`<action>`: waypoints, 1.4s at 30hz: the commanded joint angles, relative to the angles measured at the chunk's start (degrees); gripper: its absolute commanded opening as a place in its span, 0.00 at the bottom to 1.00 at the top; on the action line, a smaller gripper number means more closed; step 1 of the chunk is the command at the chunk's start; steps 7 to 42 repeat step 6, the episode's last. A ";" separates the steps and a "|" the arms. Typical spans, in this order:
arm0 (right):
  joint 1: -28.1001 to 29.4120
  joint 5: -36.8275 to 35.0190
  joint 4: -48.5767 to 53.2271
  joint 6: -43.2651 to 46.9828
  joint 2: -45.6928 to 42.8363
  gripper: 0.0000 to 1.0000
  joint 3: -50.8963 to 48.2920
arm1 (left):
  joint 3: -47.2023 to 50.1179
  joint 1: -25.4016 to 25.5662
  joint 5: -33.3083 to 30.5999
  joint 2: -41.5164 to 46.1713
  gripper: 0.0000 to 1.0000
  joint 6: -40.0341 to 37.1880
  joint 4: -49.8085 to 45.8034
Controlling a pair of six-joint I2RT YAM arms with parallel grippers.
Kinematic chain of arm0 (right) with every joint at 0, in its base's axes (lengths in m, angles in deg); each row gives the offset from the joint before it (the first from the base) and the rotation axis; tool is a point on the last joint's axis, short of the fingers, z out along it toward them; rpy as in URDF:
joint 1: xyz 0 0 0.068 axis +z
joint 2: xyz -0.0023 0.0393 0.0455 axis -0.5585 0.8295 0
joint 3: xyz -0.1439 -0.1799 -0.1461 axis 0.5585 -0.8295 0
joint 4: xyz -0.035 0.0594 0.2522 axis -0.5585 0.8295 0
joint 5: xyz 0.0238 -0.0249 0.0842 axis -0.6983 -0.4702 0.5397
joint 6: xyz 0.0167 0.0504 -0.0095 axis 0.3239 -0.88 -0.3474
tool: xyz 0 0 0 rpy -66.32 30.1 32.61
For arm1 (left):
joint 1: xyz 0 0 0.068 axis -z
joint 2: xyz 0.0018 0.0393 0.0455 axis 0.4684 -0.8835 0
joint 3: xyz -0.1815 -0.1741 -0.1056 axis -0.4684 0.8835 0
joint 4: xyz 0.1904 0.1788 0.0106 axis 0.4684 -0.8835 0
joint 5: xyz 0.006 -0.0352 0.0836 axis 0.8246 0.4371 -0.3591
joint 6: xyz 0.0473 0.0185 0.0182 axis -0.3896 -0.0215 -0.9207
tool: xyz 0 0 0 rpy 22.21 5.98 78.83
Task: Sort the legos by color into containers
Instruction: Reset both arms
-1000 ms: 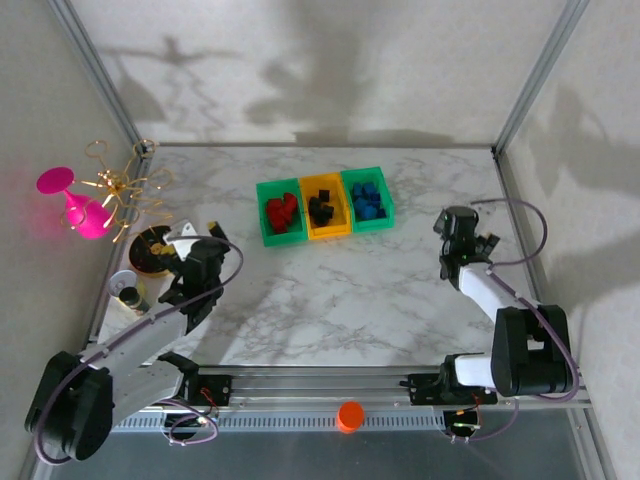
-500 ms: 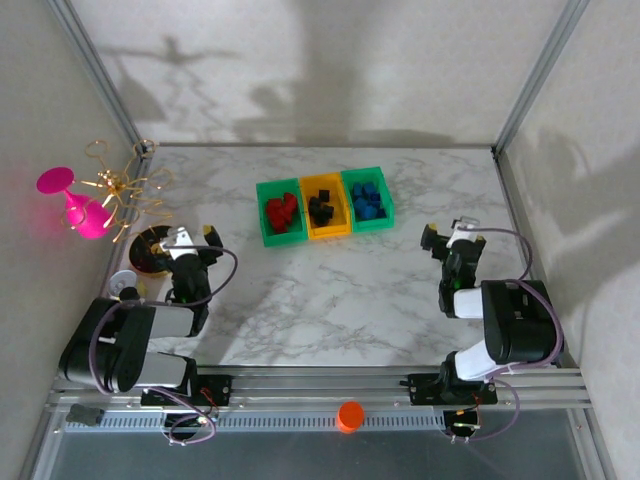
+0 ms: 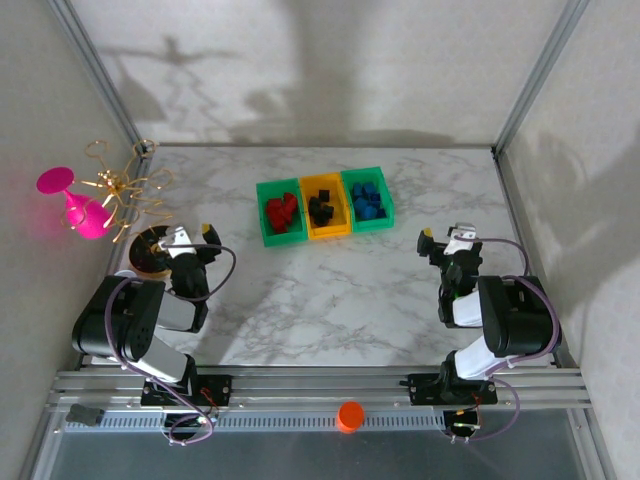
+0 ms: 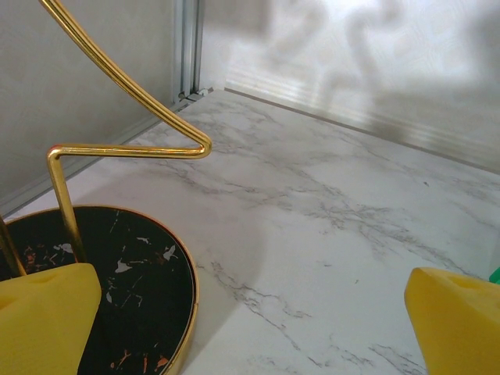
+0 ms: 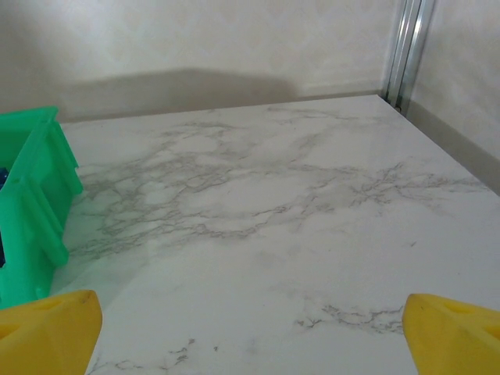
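Legos (image 3: 321, 207) lie grouped by colour in the containers (image 3: 326, 236) at mid-table: red in the left green bin, black in the yellow, blue in the right green. The left gripper (image 3: 186, 234), beside the black-and-gold dish (image 4: 133, 281), and the right gripper (image 3: 449, 236) both gape wide, holding nothing. Sorting appears complete, so the next move probably calls only for parking the arms.

Desk (image 3: 330, 300): white marble, grey veins. Left bin (image 3: 262, 214) & right bin (image 3: 387, 203): green; middle bin (image 3: 330, 234): yellow-orange. Red bricks (image 3: 281, 211), black bricks (image 3: 320, 208), blue bricks (image 3: 367, 200). Dish (image 4: 133, 297): black w/ gold flecks, gold rim. Fingers (image 4: 43, 316): yellow. Cap (image 3: 349, 415): orange. Glass (image 3: 85, 215): pink.
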 commanded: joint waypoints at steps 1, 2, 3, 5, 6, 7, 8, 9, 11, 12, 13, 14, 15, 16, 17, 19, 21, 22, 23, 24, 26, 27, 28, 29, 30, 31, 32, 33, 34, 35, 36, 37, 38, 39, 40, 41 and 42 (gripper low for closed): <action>-0.25 0.60 -2.35 0.76 0.13 0.99 0.82 | -0.86 0.32 0.64 -0.11 1.00 -0.40 1.65; -0.37 0.74 -2.13 0.70 0.19 0.99 0.86 | -0.86 0.32 0.64 -0.06 1.00 -0.35 1.59; -0.32 0.83 -2.04 0.68 0.15 0.99 0.96 | -0.86 0.32 0.64 -0.15 1.00 -0.35 1.68; -0.31 0.84 -2.26 0.68 0.15 0.99 0.86 | -0.89 0.32 0.63 -0.14 1.00 -0.35 1.68; -0.39 0.77 -2.53 0.76 0.07 0.99 0.72 | -0.86 0.32 0.64 -0.04 1.00 -0.35 1.59; -0.39 0.77 -2.53 0.76 0.07 0.99 0.72 | -0.86 0.32 0.64 -0.04 1.00 -0.35 1.59; -0.39 0.77 -2.53 0.76 0.07 0.99 0.72 | -0.86 0.32 0.64 -0.04 1.00 -0.35 1.59; -0.39 0.77 -2.53 0.76 0.07 0.99 0.72 | -0.86 0.32 0.64 -0.04 1.00 -0.35 1.59; -0.39 0.77 -2.53 0.76 0.07 0.99 0.72 | -0.86 0.32 0.64 -0.04 1.00 -0.35 1.59; -0.39 0.77 -2.53 0.76 0.07 0.99 0.72 | -0.86 0.32 0.64 -0.04 1.00 -0.35 1.59; -0.39 0.77 -2.53 0.76 0.07 0.99 0.72 | -0.86 0.32 0.64 -0.04 1.00 -0.35 1.59; -0.39 0.77 -2.53 0.76 0.07 0.99 0.72 | -0.86 0.32 0.64 -0.04 1.00 -0.35 1.59; -0.39 0.77 -2.53 0.76 0.07 0.99 0.72 | -0.86 0.32 0.64 -0.04 1.00 -0.35 1.59; -0.39 0.77 -2.53 0.76 0.07 0.99 0.72 | -0.86 0.32 0.64 -0.04 1.00 -0.35 1.59; -0.39 0.77 -2.53 0.76 0.07 0.99 0.72 | -0.86 0.32 0.64 -0.04 1.00 -0.35 1.59; -0.39 0.77 -2.53 0.76 0.07 0.99 0.72 | -0.86 0.32 0.64 -0.04 1.00 -0.35 1.59; -0.39 0.77 -2.53 0.76 0.07 0.99 0.72 | -0.86 0.32 0.64 -0.04 1.00 -0.35 1.59; -0.39 0.77 -2.53 0.76 0.07 0.99 0.72 | -0.86 0.32 0.64 -0.04 1.00 -0.35 1.59; -0.39 0.77 -2.53 0.76 0.07 0.99 0.72 | -0.86 0.32 0.64 -0.04 1.00 -0.35 1.59; -0.39 0.77 -2.53 0.76 0.07 0.99 0.72 | -0.86 0.32 0.64 -0.04 1.00 -0.35 1.59; -0.39 0.77 -2.53 0.76 0.07 0.99 0.72 | -0.86 0.32 0.64 -0.04 1.00 -0.35 1.59; -0.39 0.77 -2.53 0.76 0.07 0.99 0.72 | -0.86 0.32 0.64 -0.04 1.00 -0.35 1.59; -0.39 0.77 -2.53 0.76 0.07 0.99 0.72 | -0.86 0.32 0.64 -0.04 1.00 -0.35 1.59; -0.39 0.77 -2.53 0.76 0.07 0.99 0.72 | -0.86 0.32 0.64 -0.04 1.00 -0.35 1.59; -0.39 0.77 -2.53 0.76 0.07 0.99 0.72 | -0.86 0.32 0.64 -0.04 1.00 -0.35 1.59; -0.39 0.77 -2.53 0.76 0.07 0.99 0.72 | -0.86 0.32 0.64 -0.04 1.00 -0.35 1.59; -0.39 0.77 -2.53 0.76 0.07 0.99 0.72 | -0.86 0.32 0.64 -0.04 1.00 -0.35 1.59; -0.39 0.77 -2.53 0.76 0.07 0.99 0.72 | -0.86 0.32 0.64 -0.04 1.00 -0.35 1.59; -0.39 0.77 -2.53 0.76 0.07 0.99 0.72 | -0.86 0.32 0.64 -0.04 1.00 -0.35 1.59; -0.39 0.77 -2.53 0.76 0.07 0.99 0.72 | -0.86 0.32 0.64 -0.04 1.00 -0.35 1.59; -0.39 0.77 -2.53 0.76 0.07 0.99 0.72 | -0.86 0.32 0.64 -0.04 1.00 -0.35 1.59; -0.39 0.77 -2.53 0.76 0.07 0.99 0.72 | -0.86 0.32 0.64 -0.04 1.00 -0.35 1.59; -0.39 0.77 -2.53 0.76 0.07 0.99 0.72 | -0.86 0.32 0.64 -0.04 1.00 -0.35 1.59; -0.39 0.77 -2.53 0.76 0.07 0.99 0.72 | -0.86 0.32 0.64 -0.04 1.00 -0.35 1.59; -0.39 0.77 -2.53 0.76 0.07 0.99 0.72 | -0.86 0.32 0.64 -0.04 1.00 -0.35 1.59; -0.39 0.77 -2.53 0.76 0.07 0.99 0.72 | -0.86 0.32 0.64 -0.04 1.00 -0.35 1.59; -0.39 0.77 -2.53 0.76 0.07 0.99 0.72 | -0.86 0.32 0.64 -0.04 1.00 -0.35 1.59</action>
